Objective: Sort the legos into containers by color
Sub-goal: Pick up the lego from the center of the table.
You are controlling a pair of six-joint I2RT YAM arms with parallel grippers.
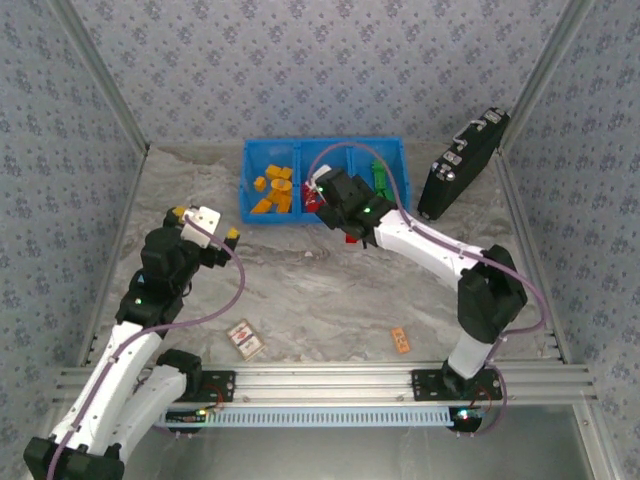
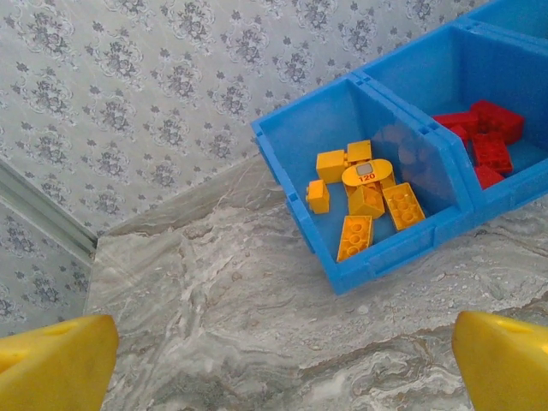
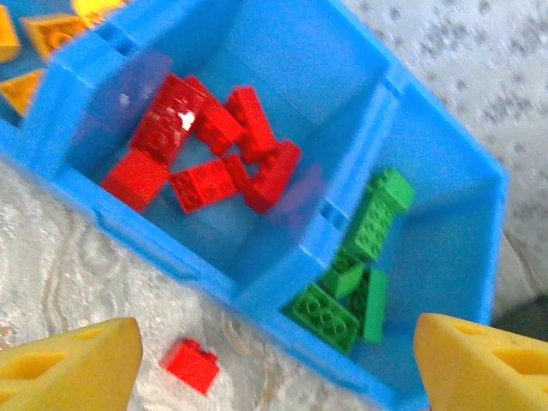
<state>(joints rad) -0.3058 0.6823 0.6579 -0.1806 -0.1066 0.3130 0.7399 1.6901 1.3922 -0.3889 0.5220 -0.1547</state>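
Two wide, empty claws, left claw facing blue bin, right claw over loose red lego

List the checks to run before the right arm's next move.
1. Right gripper open and empty: ok.
2. Red legos all binned: not ok; one red brick lies on the table just outside the blue bin.
3. Middle compartment holds red only: ok.
4. Green legos in their own compartment: ok.
5. Left gripper open, empty: ok.
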